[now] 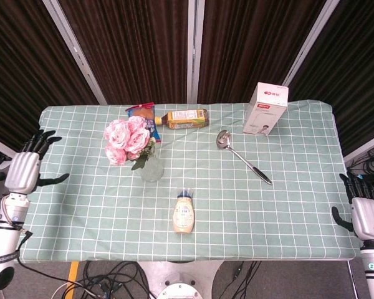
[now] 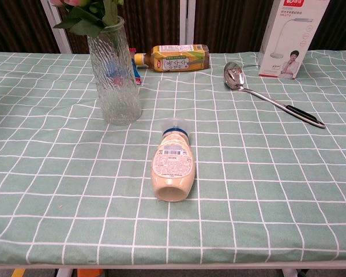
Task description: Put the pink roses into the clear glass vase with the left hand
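pink roses, green checked tablecloth

Chest view cuts off my pink roses at top edge, only leaves & a bit of petal show. White box clipped at top too. Neither of my hands shows there. Snack pack partly hidden behind roses in head view; label text too small to read.
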Robot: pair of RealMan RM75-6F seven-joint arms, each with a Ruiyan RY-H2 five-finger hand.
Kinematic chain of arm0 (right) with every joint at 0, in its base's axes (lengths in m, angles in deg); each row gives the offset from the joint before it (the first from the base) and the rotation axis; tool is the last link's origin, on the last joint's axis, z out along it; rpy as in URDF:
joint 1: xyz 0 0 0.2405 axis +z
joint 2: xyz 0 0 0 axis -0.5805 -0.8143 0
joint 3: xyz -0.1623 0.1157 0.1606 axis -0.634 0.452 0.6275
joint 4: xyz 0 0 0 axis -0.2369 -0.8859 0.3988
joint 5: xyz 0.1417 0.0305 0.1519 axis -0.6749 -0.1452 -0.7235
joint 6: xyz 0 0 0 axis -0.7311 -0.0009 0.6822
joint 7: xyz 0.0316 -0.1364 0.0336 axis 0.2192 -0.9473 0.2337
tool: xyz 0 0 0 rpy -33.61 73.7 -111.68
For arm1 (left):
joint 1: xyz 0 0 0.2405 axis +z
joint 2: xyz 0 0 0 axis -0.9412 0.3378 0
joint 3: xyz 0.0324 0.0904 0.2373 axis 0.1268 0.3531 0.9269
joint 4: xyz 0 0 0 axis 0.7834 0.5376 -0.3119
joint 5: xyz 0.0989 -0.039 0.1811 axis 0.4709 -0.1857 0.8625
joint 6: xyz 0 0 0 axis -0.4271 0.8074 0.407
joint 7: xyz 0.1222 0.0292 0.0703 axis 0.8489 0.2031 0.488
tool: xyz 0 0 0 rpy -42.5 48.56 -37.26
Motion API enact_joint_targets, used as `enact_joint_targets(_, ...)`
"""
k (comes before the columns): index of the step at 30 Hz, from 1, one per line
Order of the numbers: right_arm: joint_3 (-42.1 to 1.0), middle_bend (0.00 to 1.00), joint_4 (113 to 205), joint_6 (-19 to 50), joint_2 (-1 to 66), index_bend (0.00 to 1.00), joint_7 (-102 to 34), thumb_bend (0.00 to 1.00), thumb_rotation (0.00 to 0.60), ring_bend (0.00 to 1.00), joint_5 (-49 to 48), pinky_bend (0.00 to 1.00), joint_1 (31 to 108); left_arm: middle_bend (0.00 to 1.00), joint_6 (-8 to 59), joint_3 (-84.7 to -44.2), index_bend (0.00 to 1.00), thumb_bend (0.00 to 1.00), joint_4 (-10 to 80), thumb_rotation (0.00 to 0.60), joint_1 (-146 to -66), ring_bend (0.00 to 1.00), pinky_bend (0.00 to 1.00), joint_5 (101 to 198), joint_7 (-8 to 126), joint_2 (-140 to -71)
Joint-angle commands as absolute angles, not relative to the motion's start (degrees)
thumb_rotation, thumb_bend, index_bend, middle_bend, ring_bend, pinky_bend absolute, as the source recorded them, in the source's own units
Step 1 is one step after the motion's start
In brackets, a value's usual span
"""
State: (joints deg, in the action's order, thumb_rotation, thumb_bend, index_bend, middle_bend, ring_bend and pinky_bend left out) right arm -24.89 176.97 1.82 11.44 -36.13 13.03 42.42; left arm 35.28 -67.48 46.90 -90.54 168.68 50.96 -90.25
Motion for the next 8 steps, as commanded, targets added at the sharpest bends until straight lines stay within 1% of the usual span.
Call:
enact_joint_targets(1, -24.85, 0.00, 177.12, -0.03, 12.32, 0.00, -38.49, 0.33, 0.600, 0.00, 13.53, 0.00, 41.93, 0.09, 36.08, -62.69, 0.16, 0.03, 44.44, 0.600, -87.72, 0.03, 0.13, 170.61, 60.70, -88.68)
enact_joint_targets(4, -25.10, 0.00, 176.93, -0.54, 13.21, 0.00, -39.58, 0.33, 0.600, 0.00, 13.74, 0.00, 41.71, 0.09, 39.18, -62.14, 0.16, 0.03, 43.52, 0.600, -86.25, 0.03, 0.13, 171.37, 62.15, -89.66)
enact_joint_targets(8, -25.37, 0.00, 175.80, -0.85, 14.30, 0.00, -41.71, 0.33, 0.600, 0.00, 13.91, 0.00, 41.69, 0.09, 40.89, -60.63, 0.16, 0.03, 43.39, 0.600, -84.84, 0.03, 0.13, 172.95, 61.58, -89.38)
